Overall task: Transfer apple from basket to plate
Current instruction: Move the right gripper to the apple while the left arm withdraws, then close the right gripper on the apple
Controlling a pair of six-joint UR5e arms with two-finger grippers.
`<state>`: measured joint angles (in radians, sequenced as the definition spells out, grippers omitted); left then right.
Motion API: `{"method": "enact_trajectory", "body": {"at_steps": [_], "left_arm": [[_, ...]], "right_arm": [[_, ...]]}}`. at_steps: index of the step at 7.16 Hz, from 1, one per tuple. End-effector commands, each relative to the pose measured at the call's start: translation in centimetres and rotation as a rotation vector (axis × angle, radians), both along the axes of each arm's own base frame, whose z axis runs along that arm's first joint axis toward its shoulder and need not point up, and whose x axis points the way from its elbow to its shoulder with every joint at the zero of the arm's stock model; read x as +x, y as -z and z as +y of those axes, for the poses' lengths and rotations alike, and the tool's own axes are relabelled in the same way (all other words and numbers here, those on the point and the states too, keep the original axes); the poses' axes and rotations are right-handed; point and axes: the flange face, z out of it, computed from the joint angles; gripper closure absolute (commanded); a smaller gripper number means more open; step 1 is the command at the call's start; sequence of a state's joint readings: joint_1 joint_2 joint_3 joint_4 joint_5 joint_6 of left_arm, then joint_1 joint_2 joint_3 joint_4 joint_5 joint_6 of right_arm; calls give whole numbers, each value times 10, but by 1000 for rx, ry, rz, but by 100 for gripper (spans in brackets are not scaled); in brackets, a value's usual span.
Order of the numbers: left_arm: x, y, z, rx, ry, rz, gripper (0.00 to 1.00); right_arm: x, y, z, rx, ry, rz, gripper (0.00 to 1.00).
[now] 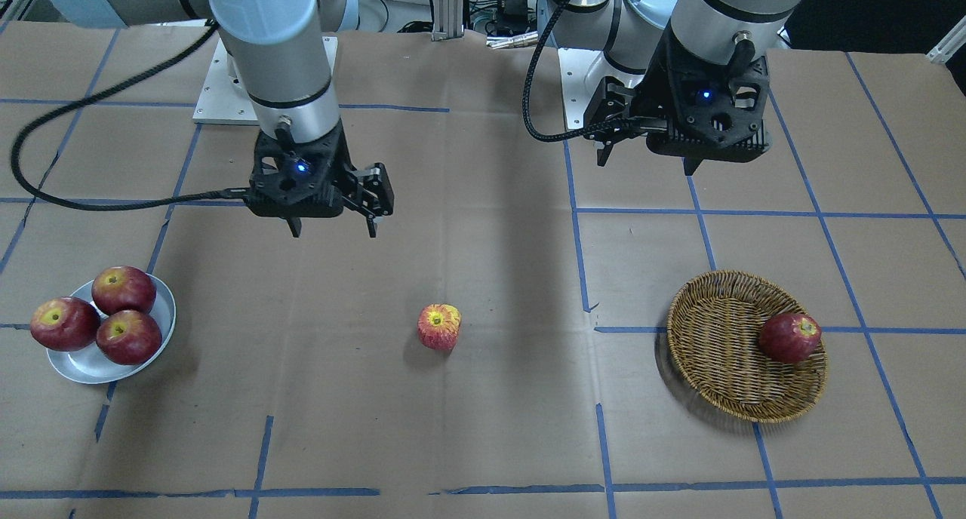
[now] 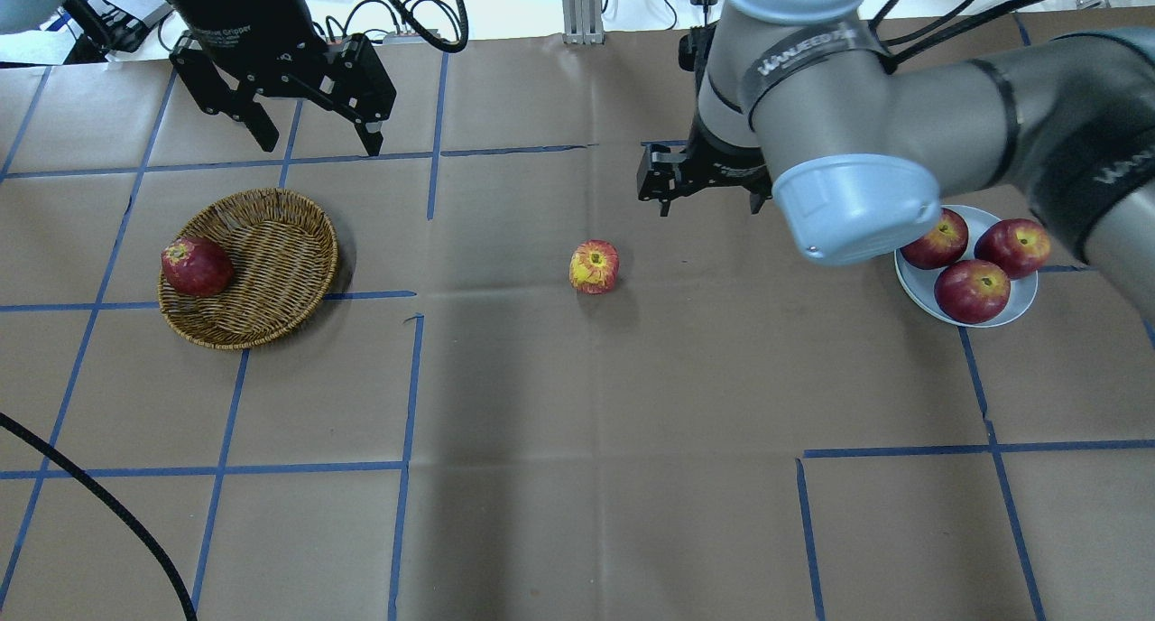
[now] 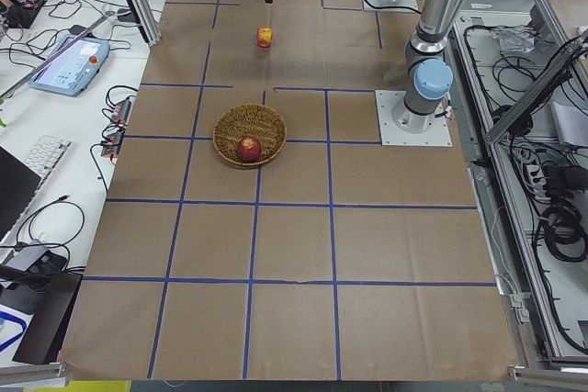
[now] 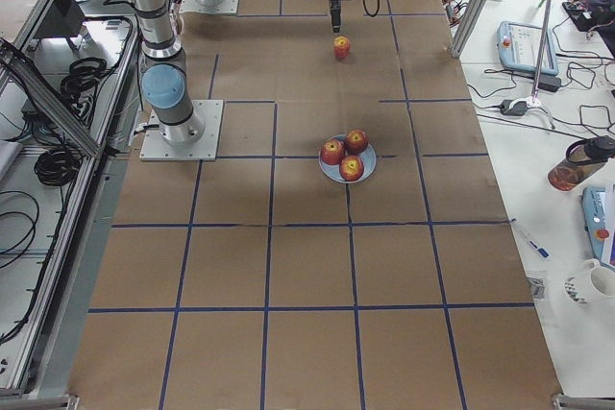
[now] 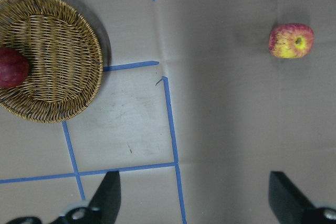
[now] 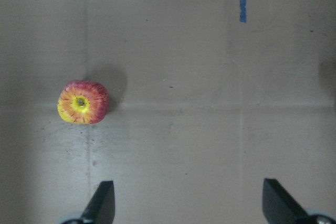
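Apple (image 1: 439, 327) lay on table (image 1: 483, 428), just beside and below right gripper (image 1: 333, 231), which hung wide open, empty, left gripper (image 2: 321, 144) likewise.

Three dark-red apples (image 1: 123, 289) clustered, touching; fourth dark-red apple (image 1: 789, 337) well apart. Blue tape grid (image 1: 755, 214) on brown paper (image 1: 483, 428).

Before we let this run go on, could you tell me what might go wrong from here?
1. The apple lies loose on the table between basket and plate. The right gripper and left gripper are open and clear of it, and a finger nudging it could set it rolling.
2. The plate already carries three dark apples, one overhanging its rim. Little bare room shows, so a fourth may roll off or knock one off.
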<state>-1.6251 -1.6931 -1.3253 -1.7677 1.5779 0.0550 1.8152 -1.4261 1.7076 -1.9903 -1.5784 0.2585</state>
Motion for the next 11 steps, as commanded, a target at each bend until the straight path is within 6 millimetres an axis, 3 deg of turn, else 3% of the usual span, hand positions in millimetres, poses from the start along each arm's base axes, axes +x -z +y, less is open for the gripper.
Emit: {"method": "enact_trajectory", "body": {"at_steps": [1,3,5,7,8,9,11], "left_arm": [[0,10,6,-15,4,-4,1],[-5,17,5,0,9,-4,1],[-6,22,10,-3,12,-2,1],[-7,27,4,3,10,-2,1],[-7,25,6,-2,10,-1,1],[-6,23,8,-5,12,-2,1],[-6,23,9,-3,10,-1,1]], "right_arm": [[59,52,-6,-13,18,-15,0],[90,109,-14,-15,29,-4,0],[109,158,-21,-38,14,28,0],[109,190,-24,-18,13,37,0],[110,190,-24,-18,12,39,0],[110,194,-24,-12,12,43,10],[107,197,-28,-7,8,50,43]]}}
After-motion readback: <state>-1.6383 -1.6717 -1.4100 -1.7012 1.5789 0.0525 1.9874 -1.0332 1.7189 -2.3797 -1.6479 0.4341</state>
